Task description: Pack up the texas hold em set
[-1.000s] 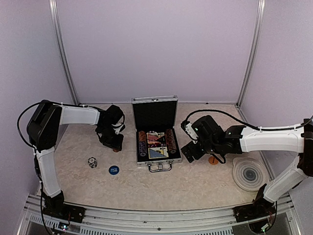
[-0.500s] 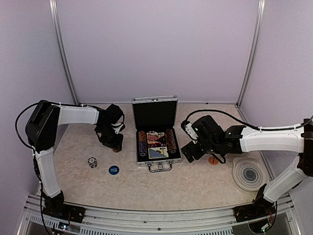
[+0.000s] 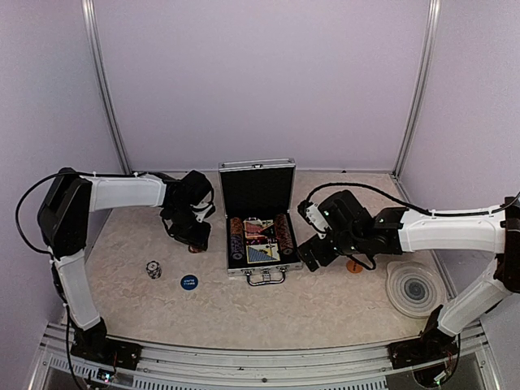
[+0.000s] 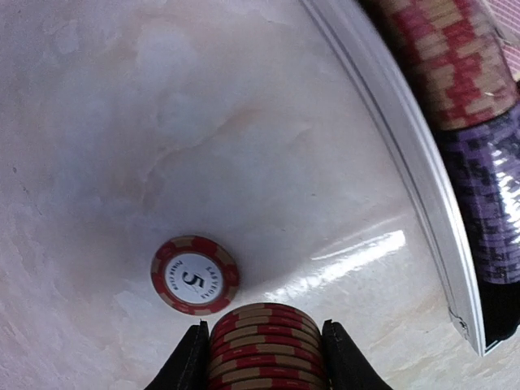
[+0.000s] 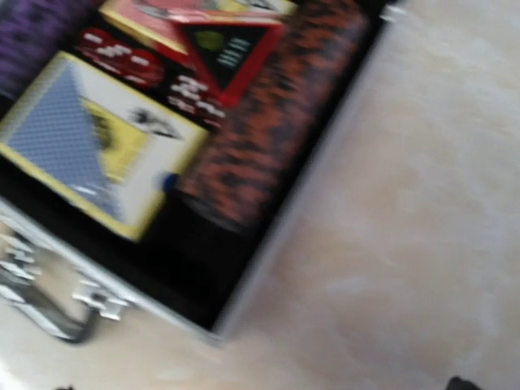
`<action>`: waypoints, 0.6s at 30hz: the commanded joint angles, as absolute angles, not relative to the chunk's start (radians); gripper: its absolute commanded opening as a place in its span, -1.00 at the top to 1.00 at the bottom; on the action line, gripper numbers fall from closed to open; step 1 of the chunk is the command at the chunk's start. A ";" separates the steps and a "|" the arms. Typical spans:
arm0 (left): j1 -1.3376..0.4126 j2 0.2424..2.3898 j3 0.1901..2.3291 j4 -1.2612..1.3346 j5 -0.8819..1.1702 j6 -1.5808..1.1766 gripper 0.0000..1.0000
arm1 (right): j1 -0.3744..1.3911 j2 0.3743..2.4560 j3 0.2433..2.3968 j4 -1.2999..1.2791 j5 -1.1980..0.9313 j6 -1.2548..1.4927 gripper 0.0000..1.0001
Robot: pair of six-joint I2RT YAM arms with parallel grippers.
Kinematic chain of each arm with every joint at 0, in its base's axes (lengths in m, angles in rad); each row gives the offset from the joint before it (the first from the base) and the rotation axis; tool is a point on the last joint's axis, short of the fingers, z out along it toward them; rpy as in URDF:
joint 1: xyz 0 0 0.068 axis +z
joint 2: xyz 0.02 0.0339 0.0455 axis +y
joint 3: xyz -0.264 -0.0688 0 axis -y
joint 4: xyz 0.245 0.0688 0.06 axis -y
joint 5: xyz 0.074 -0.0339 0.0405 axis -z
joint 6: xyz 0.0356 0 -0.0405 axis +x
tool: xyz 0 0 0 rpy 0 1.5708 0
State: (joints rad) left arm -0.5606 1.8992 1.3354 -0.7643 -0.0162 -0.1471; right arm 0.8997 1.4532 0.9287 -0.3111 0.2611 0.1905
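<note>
Texas hold em set (image 3: 257,191): left gripper (image 4: 265,361), clamped on red chip stack (image 4: 266,329), has edged closer; right gripper (image 3: 311,254) gapes empty.

Soft, even light; right wrist view motion-blurred, glare streak on table (image 4: 162,122).

Numeral 5 printed in the white centre of a single red chip (image 4: 195,275), flat on the bench just left of the case (image 4: 402,162). Small lettering curved around that 5, too fine to read surely. White writing on a blue round button (image 3: 188,282) left of the case, illegible. Print on the card box (image 5: 89,146) inside the case, blurred.
</note>
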 commanded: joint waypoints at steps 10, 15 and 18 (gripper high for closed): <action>-0.756 1.790 1.427 -0.862 0.024 -0.120 1.00 | 0.865 1.528 1.000 -0.139 -0.138 0.465 -0.97; -0.826 1.762 1.452 -0.902 0.035 -0.113 1.00 | 0.827 1.526 0.956 -0.014 -0.294 0.584 -0.97; -0.860 1.747 1.464 -0.920 0.049 -0.111 1.00 | 0.787 1.525 0.908 0.097 -0.413 0.669 -0.96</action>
